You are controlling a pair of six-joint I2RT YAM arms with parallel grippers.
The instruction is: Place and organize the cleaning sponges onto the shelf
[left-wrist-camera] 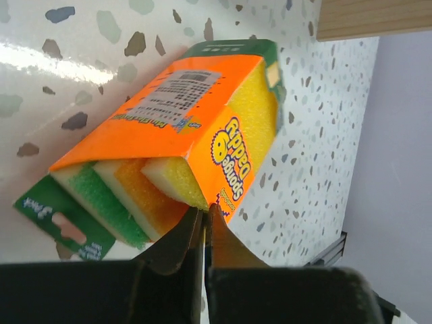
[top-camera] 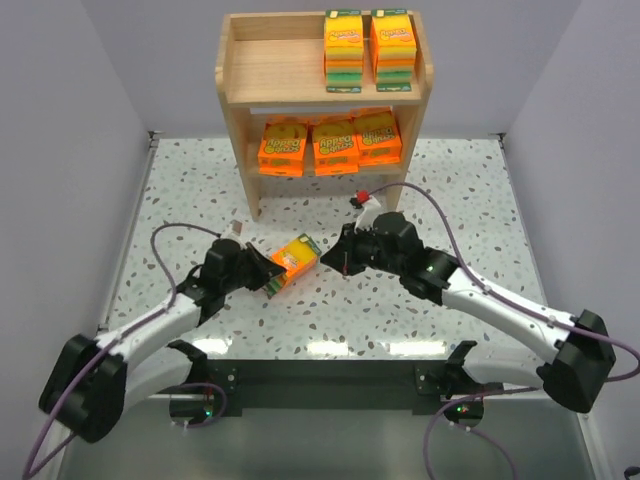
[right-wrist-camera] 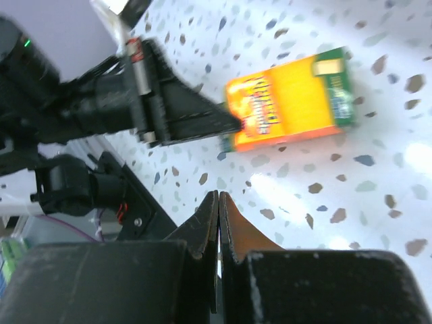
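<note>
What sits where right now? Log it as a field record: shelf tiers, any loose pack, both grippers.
top tier: two yellow-and-green sponge packs on the right half of the shelf
lower tier: three orange packs in a row
loose pack: yellow-and-green, lying on the table in front of the shelf
left gripper: shut, tips at the loose pack's end; grip on it unclear
right gripper: shut, empty, near the loose pack, not touching

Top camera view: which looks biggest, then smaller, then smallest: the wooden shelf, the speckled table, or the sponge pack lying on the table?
1. speckled table, biggest
2. wooden shelf, smaller
3. sponge pack, clearly the smallest
</note>
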